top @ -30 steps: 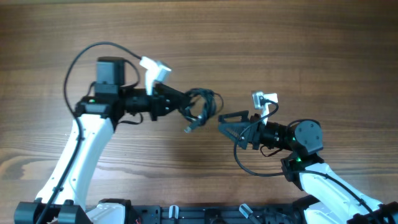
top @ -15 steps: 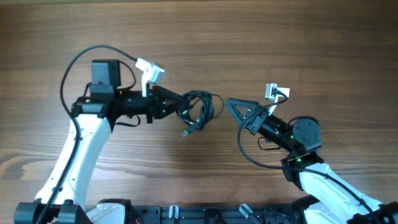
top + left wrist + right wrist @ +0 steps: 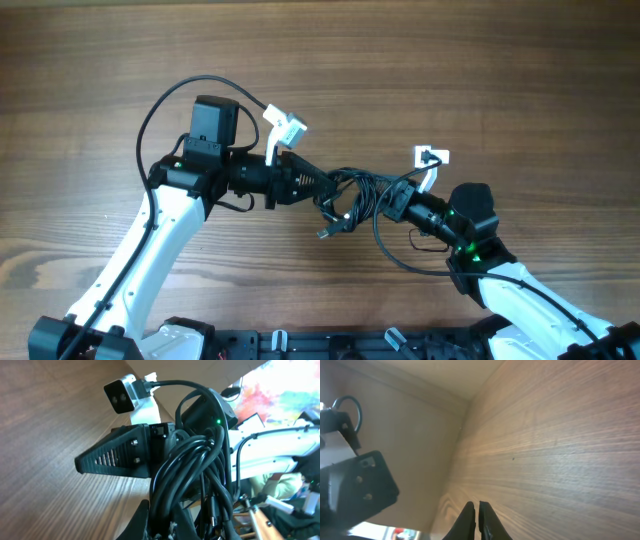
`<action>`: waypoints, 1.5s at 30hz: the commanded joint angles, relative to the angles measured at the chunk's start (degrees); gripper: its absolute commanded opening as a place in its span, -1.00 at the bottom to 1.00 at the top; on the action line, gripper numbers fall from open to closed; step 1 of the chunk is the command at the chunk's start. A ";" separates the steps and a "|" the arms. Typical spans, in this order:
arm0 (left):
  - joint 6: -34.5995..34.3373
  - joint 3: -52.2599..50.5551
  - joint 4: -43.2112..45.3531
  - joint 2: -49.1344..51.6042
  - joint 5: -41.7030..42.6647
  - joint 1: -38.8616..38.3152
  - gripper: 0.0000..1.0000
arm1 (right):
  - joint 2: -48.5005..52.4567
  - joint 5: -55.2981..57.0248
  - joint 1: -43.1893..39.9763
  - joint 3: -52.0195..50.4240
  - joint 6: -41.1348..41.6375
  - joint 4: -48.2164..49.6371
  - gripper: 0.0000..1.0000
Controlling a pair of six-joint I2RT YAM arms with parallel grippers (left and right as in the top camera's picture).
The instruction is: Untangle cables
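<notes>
The left end effector (image 3: 318,190) is closed, its jaws clamped on the cables (image 3: 350,193). These are thin black cords gathered in a tight bunch over the desk (image 3: 480,70), slightly right of the middle of the overhead view. In the left wrist view the cords rise from between the jaws in several overlapping loops that fill the lower centre. A small plug (image 3: 325,232) hangs out of the bunch toward 7 o'clock. The right end effector (image 3: 388,203) is set against the bunch from 4 o'clock and points toward 10 o'clock, its tips lost among the cords in the overhead view. In the right wrist view its two fingertips (image 3: 469,515) are pressed nearly together, with only a hairline gap and the wood grain of the desk beyond them. Whether a strand is pinched there cannot be told. A white left wrist camera (image 3: 285,130) is mounted at 11 o'clock of the left end effector, and a white right wrist camera (image 3: 430,158) at 1 o'clock of the right one. The left arm (image 3: 150,250) is stretched away toward 7 o'clock, with a thick black cable (image 3: 165,100) looped above it. The right arm (image 3: 520,295) is led off toward 4 o'clock and carries a green light (image 3: 468,250). No marking on the housings is legible.
</notes>
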 commanded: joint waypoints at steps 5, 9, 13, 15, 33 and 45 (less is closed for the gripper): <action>-20.41 0.72 9.68 0.22 0.66 0.24 -0.92 | 0.11 -4.87 -8.72 0.39 -5.90 -6.05 -0.52; -36.61 0.72 16.26 0.22 -7.19 0.24 -0.92 | 0.11 -16.06 -10.67 0.39 -1.51 1.53 -0.22; -58.82 0.72 18.93 0.22 -15.39 0.17 -0.92 | 0.11 -13.35 -8.83 0.39 3.85 9.46 0.28; -64.81 0.72 19.30 0.22 -15.30 -0.22 -0.92 | 0.13 -7.30 -7.67 0.39 9.57 9.86 0.33; -67.95 0.72 26.43 0.22 -7.58 -6.67 -0.92 | 0.96 18.14 -4.13 0.37 15.39 1.49 0.39; -56.19 0.70 24.24 0.22 -8.04 0.81 -0.92 | 0.96 -7.41 -7.89 0.33 -3.69 1.44 0.99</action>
